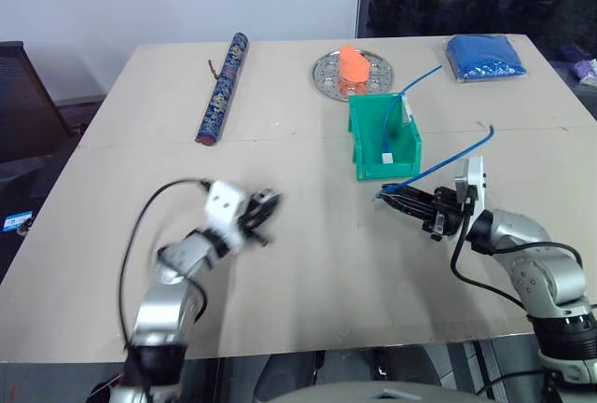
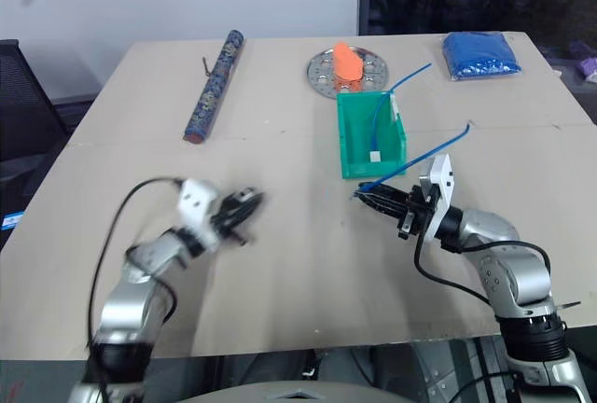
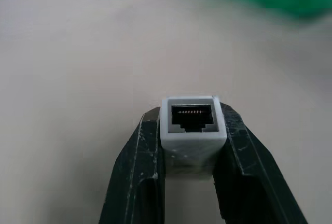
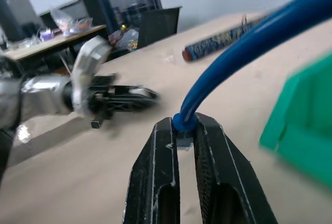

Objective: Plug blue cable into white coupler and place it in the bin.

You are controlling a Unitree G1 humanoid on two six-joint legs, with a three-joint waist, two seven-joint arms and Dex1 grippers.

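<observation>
Facing off | left hand [image 1: 264, 209] clamping white coupler [image 3: 192, 125], socket outward | right hand [image 1: 390, 197] pinching blue cable [image 1: 438, 165] plug, pointing leftward at it | bin [image 1: 382, 136] just beyond right hand

The tabletop [image 1: 280, 263] is pale beige. On it the bin [image 1: 368, 146] is bright green, and the blue cable [image 1: 438, 165] beside it is vivid blue with a clear plug. Behind the bin, a round grey perforated plate [image 1: 328, 75] carries an orange piece [image 1: 352, 64]. Right of the plate lies a blue textured pouch [image 1: 484, 57]; left of it, a dark-blue tube [image 1: 222, 89] patterned in gold, red-capped. The white coupler [image 3: 193, 125] has a dark socket with coppery pins, between black claw fingers [image 3: 136, 177].
</observation>
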